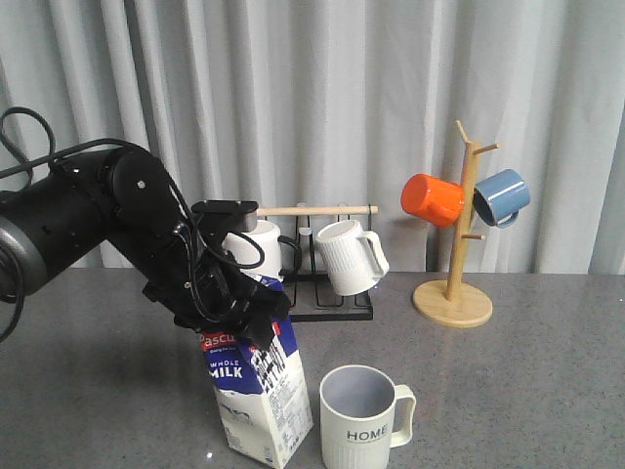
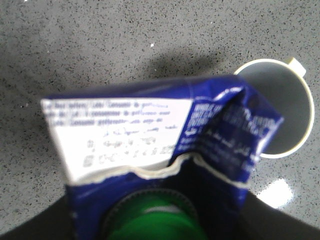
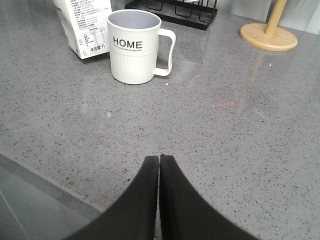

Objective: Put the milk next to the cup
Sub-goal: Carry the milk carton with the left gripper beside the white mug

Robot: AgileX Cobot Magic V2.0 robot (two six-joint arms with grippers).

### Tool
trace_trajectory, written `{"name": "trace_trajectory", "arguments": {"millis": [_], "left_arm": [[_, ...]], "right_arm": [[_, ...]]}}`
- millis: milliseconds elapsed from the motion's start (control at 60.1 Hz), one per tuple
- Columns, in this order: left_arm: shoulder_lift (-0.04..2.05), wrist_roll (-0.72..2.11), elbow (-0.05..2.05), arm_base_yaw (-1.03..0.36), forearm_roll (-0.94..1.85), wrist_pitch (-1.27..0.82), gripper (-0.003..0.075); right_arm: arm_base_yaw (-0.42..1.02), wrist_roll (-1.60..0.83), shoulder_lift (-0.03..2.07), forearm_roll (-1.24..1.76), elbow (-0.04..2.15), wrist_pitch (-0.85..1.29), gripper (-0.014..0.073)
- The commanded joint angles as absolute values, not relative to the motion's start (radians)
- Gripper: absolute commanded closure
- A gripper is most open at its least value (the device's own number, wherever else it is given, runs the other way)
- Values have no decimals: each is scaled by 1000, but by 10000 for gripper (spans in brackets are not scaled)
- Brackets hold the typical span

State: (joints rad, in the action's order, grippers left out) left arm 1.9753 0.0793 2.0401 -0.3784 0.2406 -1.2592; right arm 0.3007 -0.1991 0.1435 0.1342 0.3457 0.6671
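In the front view we see the milk (image 1: 262, 391) standing on the grey speckled counter (image 1: 527, 391), tilted slightly, with its base on the surface and its gable top enclosed by the left hand (image 1: 256, 318). The left hand is clamped on the carton's crumpled upper part; in the left wrist view the dark blue top of the milk (image 2: 150, 135) and its green cap (image 2: 155, 220) fill the lower part of the picture. The cup (image 1: 363, 417) stands upright just beside the milk on the robot's right side, a narrow gap between them, its handle turned away from the carton. In the left wrist view the rim of the cup (image 2: 292, 100) shows partly behind the carton. In the right wrist view the cup (image 3: 134, 46) shows its "HOME" lettering, with the milk (image 3: 86, 25) close beside it. The right hand (image 3: 159, 165) hovers above bare counter (image 3: 240, 130), well apart from both, its fingers pressed together and holding nothing.
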Motion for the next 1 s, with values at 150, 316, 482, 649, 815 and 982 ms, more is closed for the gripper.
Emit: {"name": "trace_trajectory", "arguments": {"millis": [150, 316, 482, 649, 815, 982], "left_arm": [[1920, 80, 2070, -383, 261, -1249, 400], [1919, 77, 2070, -383, 287, -1249, 187], [1919, 51, 2070, -383, 287, -1249, 57], [1907, 52, 2070, -383, 286, -1249, 43], [1851, 52, 2070, -383, 287, -1249, 61], [1752, 52, 2070, -383, 287, -1249, 92]], "right_arm": [[303, -200, 156, 135, 371, 591, 599], [303, -200, 156, 135, 371, 591, 599], [303, -200, 156, 134, 371, 591, 599], [303, -200, 156, 134, 371, 591, 599], [303, -200, 156, 134, 371, 591, 599], [303, -200, 156, 130, 371, 591, 599]]}}
